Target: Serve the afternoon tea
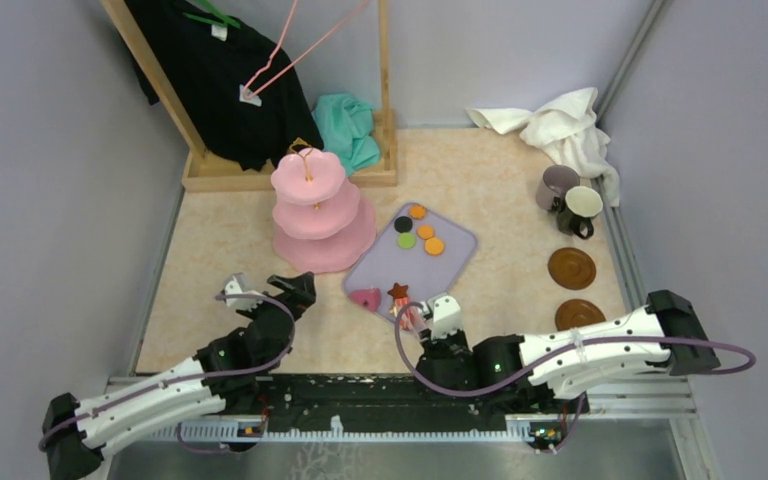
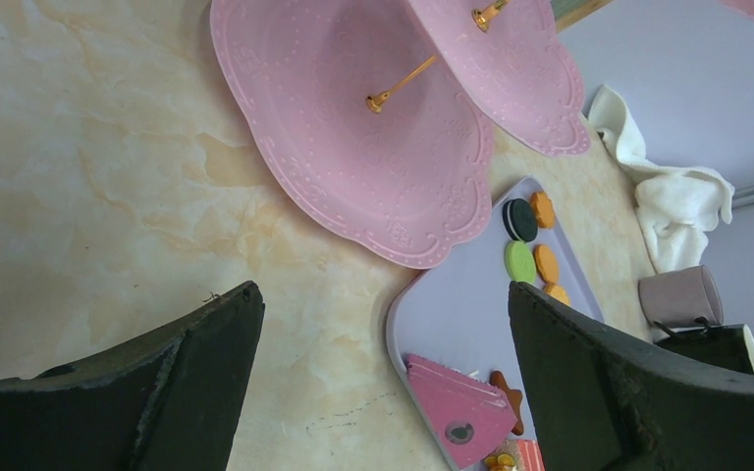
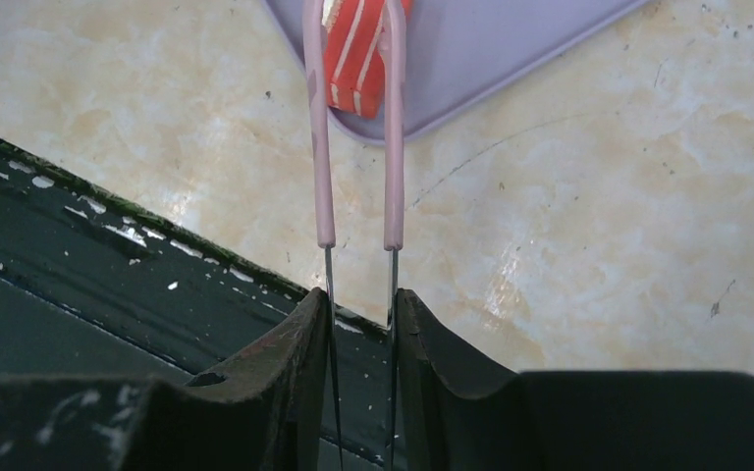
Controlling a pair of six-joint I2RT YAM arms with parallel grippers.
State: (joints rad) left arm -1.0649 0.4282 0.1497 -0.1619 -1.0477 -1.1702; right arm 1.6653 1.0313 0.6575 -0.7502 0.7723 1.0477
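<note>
1. At the counter's [image 3: 599, 245] near edge, the right tool [image 3: 361, 302] is clamped on thin pink tongs [image 3: 320, 147] flanking a striped sweet [image 3: 351, 59] on the tray [image 3: 511, 39] corner, likely to lift it.
2. The left tool [image 2: 383, 299] hangs with fingers apart, empty.
3. Round sweets [image 1: 420, 232] lie farther up the tray; the pink stand [image 1: 312, 215] beyond is bare.
4. Mugs [image 1: 570, 200] and saucers [image 1: 571, 267] wait far right.

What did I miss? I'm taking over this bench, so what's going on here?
The right gripper is shut on thin pink tongs, whose arms straddle a red-and-white striped piece at the near corner of the lilac tray. The left gripper is open and empty beside the pink three-tier stand, whose tiers look bare. The round sweets and brown star lie on the tray; the mugs and saucers sit apart on the right.
</note>
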